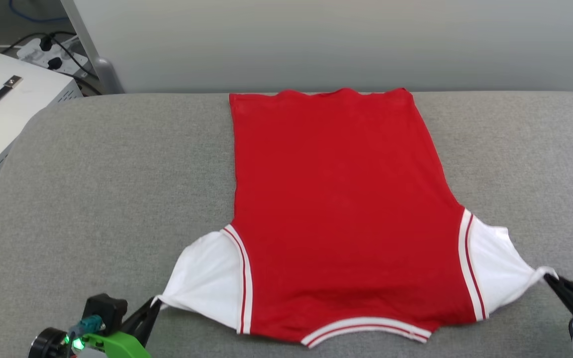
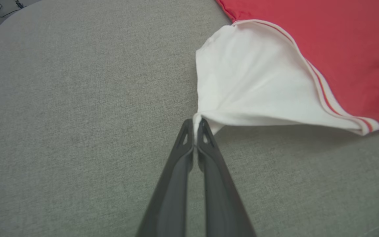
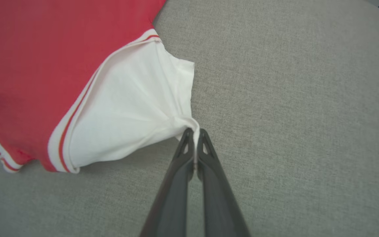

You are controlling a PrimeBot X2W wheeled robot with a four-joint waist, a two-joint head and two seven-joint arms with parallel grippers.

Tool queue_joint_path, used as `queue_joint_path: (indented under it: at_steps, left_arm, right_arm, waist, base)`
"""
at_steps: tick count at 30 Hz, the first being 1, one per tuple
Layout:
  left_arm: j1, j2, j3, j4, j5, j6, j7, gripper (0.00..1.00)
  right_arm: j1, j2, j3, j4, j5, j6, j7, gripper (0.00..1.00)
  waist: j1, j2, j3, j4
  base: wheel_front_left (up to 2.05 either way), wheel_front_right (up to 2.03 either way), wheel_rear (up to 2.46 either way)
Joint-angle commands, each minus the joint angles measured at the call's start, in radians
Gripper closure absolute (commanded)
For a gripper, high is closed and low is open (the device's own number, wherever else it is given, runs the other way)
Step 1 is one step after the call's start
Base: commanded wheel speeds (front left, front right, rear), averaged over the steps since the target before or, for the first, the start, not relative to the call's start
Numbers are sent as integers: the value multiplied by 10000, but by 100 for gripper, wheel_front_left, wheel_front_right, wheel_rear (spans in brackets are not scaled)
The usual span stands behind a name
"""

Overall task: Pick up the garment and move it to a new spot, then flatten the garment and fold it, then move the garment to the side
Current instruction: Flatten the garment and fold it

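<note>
Grey woven padding [image 1: 92, 174] carries the garment [image 1: 336, 214], spread flat between the two grippers with a plain red side up, its striped collar [image 1: 366, 330] nearest the robot and its hem far beyond the fingertips at the pad's back edge. The left gripper [image 1: 153, 304] has its dark fingers pressed together on the tip of the left white sleeve [image 1: 207, 278], drawing it to a point; the right gripper [image 1: 550, 279] pinches the right sleeve [image 1: 495, 258] tip the same way. Most of the right gripper's body is cut off by the picture's edge. Well outside the left fingers, past the pad's corner, stand a white box [image 1: 3, 109] and a power strip [image 1: 52, 52]; a pale panel [image 1: 316, 40] rises behind the hem.
</note>
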Motion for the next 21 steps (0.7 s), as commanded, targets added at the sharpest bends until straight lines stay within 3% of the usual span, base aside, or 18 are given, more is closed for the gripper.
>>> queue_joint_path:
  at_steps: [1, 9, 12, 14, 21]
  left_arm:
    - [288, 152, 3, -167, -113, 147, 23, 100]
    - [706, 356, -106, -869, -20, 522, 166, 100]
    - [671, 379, -136, -1111, -58, 471, 246, 100]
    - [668, 395, -56, -1277, -209, 555, 398, 100]
    - [790, 518, -14, -2671, -638, 758, 1112, 100]
  right_arm:
    - [339, -190, -16, -167, 277, -17, 214, 100]
    - [1491, -442, -564, -906, 1060, -17, 1196, 100]
    - [1651, -470, -883, -1057, 1098, -17, 1427, 100]
    - [1644, -475, -1137, -1120, 1013, -17, 1694, 0]
    - [1365, -532, -2415, -2284, 1320, -17, 2647, 0]
  waist:
    - [1, 118, -157, 5]
    - [1, 118, -28, 54]
    - [1, 118, 106, 57]
    - [1, 118, 193, 59]
    - [1, 118, 733, 291]
  base:
    - [0, 0, 0]
    - [0, 0, 0]
    - [0, 0, 0]
    - [0, 0, 0]
    - [0, 0, 0]
